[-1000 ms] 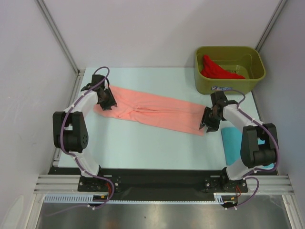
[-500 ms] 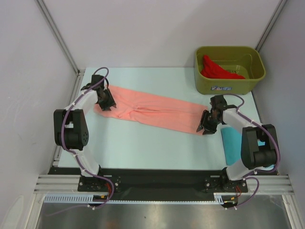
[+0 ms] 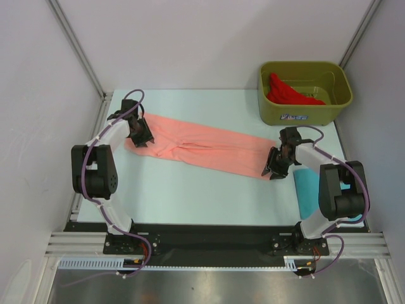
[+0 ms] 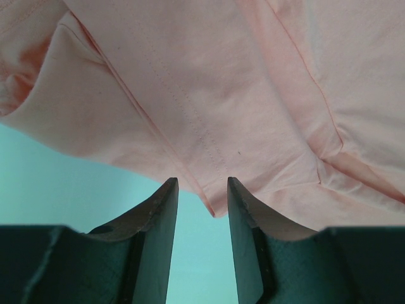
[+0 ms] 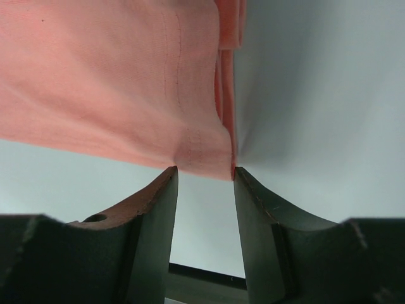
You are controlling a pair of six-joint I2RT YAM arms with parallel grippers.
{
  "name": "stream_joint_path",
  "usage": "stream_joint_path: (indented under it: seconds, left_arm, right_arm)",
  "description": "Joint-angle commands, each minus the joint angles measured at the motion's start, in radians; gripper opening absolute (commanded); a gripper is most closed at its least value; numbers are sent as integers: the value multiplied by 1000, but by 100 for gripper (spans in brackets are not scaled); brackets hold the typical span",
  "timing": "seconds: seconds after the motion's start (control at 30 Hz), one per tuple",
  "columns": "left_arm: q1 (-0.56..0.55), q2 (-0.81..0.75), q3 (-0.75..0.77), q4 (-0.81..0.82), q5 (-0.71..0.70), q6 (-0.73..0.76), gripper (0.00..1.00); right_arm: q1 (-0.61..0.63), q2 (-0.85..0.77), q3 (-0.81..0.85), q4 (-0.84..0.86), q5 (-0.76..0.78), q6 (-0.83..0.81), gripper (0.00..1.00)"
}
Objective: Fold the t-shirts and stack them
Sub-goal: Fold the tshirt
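The salmon-pink t-shirt (image 3: 202, 145) lies folded into a long strip slanting across the table from back left to front right. My left gripper (image 3: 140, 135) sits at its left end, open, jaws astride a corner of the pink fabric (image 4: 215, 126) without closing on it. My right gripper (image 3: 273, 170) is open at the strip's right end, its fingertips at the pink hem (image 5: 190, 149). The turquoise-blue t-shirt (image 3: 309, 190) lies folded by the right arm. The bright red t-shirt (image 3: 288, 93) is bunched inside the tub.
An olive-green plastic tub (image 3: 338, 104) stands at the back right corner. Bare pale-blue table (image 3: 202, 196) stretches in front of the pink strip. White walls and metal posts close in the sides.
My right gripper has slid slightly forward and down along the right end of the pink strip. The left arm and the shirts have not visibly moved.
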Motion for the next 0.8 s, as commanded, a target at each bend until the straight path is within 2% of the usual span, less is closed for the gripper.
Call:
stream_joint_path:
  seconds: [0.0, 0.1, 0.17, 0.37, 0.47, 0.7, 0.77]
  left_arm:
    - [5, 11, 41, 6, 1, 3, 42]
    - [5, 13, 46, 6, 4, 2, 42]
    - [5, 13, 49, 6, 4, 0, 42]
    - [5, 17, 51, 4, 1, 3, 42]
    - [5, 24, 52, 4, 1, 5, 42]
    - [5, 36, 64, 3, 1, 2, 42]
    - [5, 33, 63, 6, 15, 5, 42]
  right_arm:
    - [-4, 13, -4, 33, -5, -6, 46]
    - [-4, 22, -4, 41, -14, -4, 45]
    - [-4, 21, -1, 43, -23, -2, 41]
    - [-2, -14, -7, -3, -9, 14, 17]
    - [-4, -48, -35, -14, -13, 31, 15]
    - [-4, -116, -113, -11, 30, 50, 0]
    - [-2, -122, -131, 12, 23, 51, 0]
